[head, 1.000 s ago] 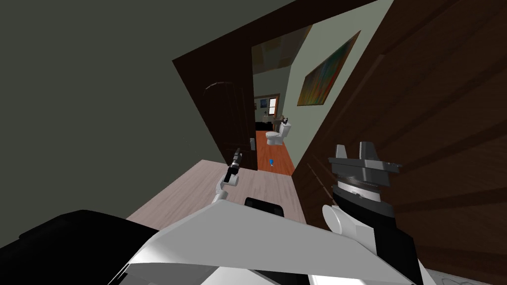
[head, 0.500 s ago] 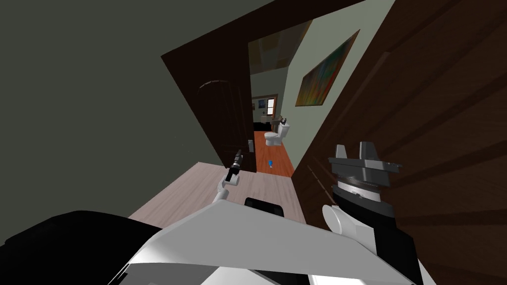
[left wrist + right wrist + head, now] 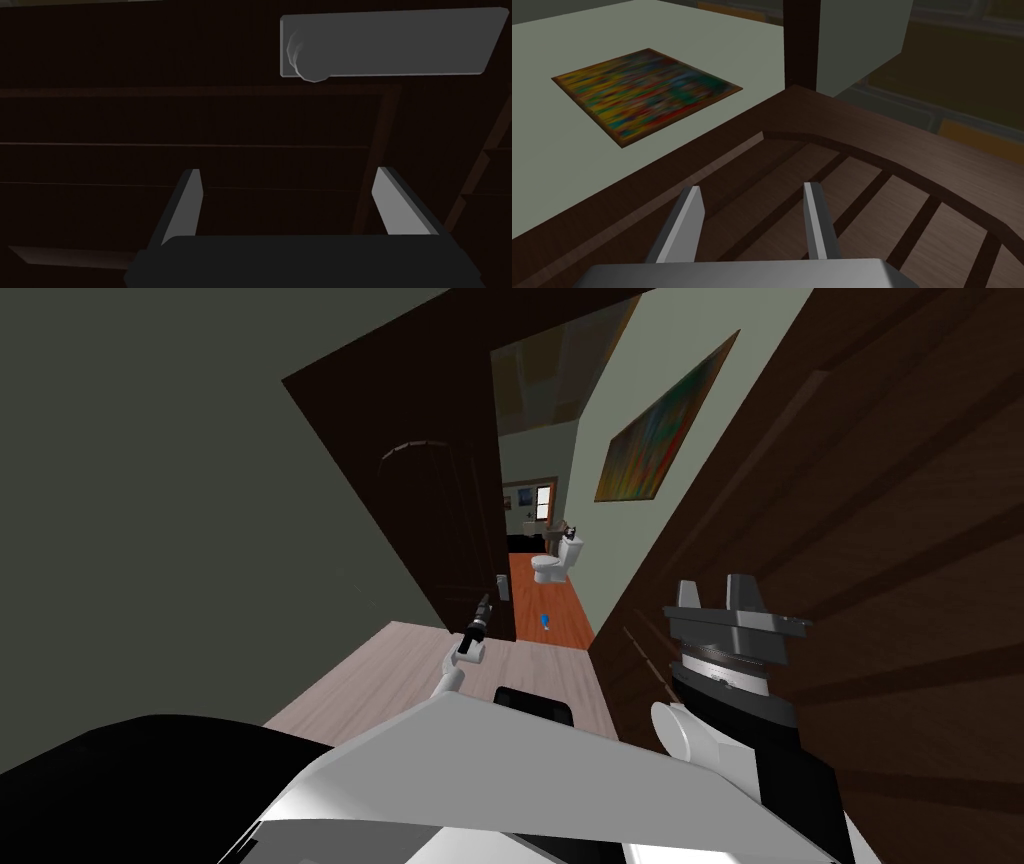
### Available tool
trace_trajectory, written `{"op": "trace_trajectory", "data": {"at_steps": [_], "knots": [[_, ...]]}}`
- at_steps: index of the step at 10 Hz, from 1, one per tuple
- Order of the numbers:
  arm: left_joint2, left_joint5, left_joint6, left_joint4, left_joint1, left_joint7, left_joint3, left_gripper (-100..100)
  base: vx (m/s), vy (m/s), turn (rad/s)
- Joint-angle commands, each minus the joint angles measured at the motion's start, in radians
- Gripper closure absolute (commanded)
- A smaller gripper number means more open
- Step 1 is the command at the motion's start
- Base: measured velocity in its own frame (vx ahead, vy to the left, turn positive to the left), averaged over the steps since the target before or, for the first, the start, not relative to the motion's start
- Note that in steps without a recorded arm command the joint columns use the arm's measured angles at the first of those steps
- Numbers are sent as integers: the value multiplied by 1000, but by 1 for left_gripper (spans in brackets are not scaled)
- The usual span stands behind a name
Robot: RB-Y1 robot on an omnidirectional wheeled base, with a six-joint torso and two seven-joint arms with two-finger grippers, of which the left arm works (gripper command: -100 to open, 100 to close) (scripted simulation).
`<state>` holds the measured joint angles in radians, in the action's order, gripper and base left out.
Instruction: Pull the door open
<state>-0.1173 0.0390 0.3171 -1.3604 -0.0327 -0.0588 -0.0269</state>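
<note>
We were at the reach for the handle. The left gripper (image 3: 288, 169) faced the dark brown door (image 3: 150, 125), its fingers (image 3: 187, 210) spread apart with nothing between them. The grey knob (image 3: 311, 57) on its plate (image 3: 400, 42) lay ahead of the fingertips, apart from them and off their centre line. Next, we judged, the hand had to shift across, advance and close on it before pulling. The right gripper (image 3: 752, 186), fingers likewise apart and empty, hung over a panelled leaf (image 3: 862, 200).

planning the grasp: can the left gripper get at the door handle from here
Probably yes. The left gripper is open, facing the dark door, and nothing lies between its fingers and the grey handle. The handle sits off the fingers' line, so the hand likely needs a small shift first.
</note>
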Motion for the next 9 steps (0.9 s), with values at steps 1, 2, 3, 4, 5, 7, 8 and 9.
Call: {"op": "trace_trajectory", "data": {"at_steps": [1,2,3,4,5,7,8,9], "knots": [[-2,3,-14,30,14,-7,0,-100,131,0,-60],[-2,5,-19,54,24,-11,0,-100,145,29,-63],[-2,6,-24,78,34,-14,1,-100,155,56,-71],[-2,7,-25,82,36,-15,1,-100,115,33,-20],[-4,7,-27,66,26,-15,2,-100,43,9,1],[-41,22,-14,94,29,-38,-20,-100,142,-65,-157],[-63,31,-7,109,31,-52,-34,-100,192,-35,-145],[-87,41,1,125,32,-66,-48,-100,215,-45,-177]]}}
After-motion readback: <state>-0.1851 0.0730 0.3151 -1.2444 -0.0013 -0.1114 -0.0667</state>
